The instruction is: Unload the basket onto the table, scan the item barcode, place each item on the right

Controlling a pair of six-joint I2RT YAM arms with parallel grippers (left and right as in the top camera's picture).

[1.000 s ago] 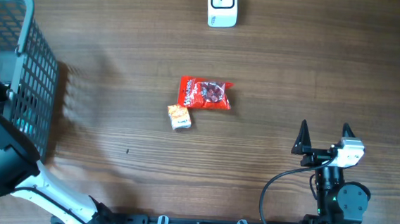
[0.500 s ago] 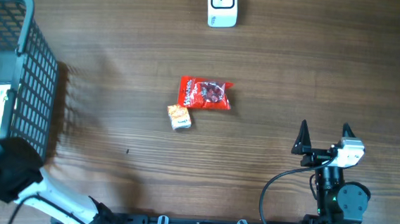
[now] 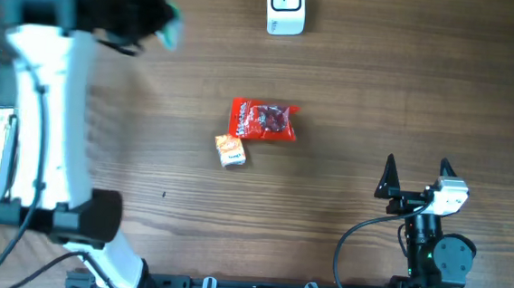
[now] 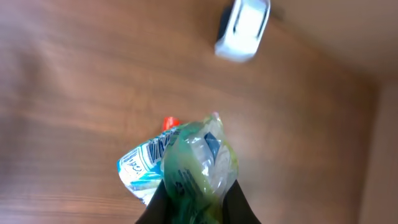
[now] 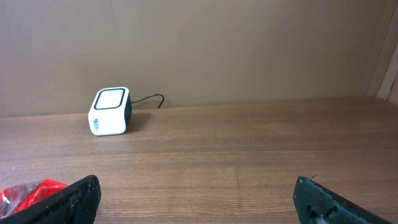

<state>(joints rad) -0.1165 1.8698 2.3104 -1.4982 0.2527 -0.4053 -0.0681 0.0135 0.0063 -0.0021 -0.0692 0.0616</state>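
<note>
You've got the left gripper [image 4: 194,199] clamped shut on a green packet [image 4: 198,163]. It is pinched at its upper end, and the crinkled body hangs down out of the jaws. I read this as the carry step: the item is in hand but not yet presented.

In the left wrist view the scanner [image 4: 244,29] sits well apart from the packet, ahead and off to the right. From overhead, the packet hangs out to the left of the scanner, at roughly the same depth on the table, though the arm is blurred there.

Your next move is to let the packet go, so that it drops to the table. The scanner's pale window looks to face upward in the right wrist view, so the code side likely has to turn down toward it. You can't tell yet where the barcode is. There's a white-and-blue printed panel on one side, which is worth trying first.

The right gripper [image 3: 416,178] rests wide open and empty, on the near side of the scanner and to its right. The red packet [image 3: 264,120] and the small orange box [image 3: 230,150] lie just beside each other on the near side of the scanner.
</note>
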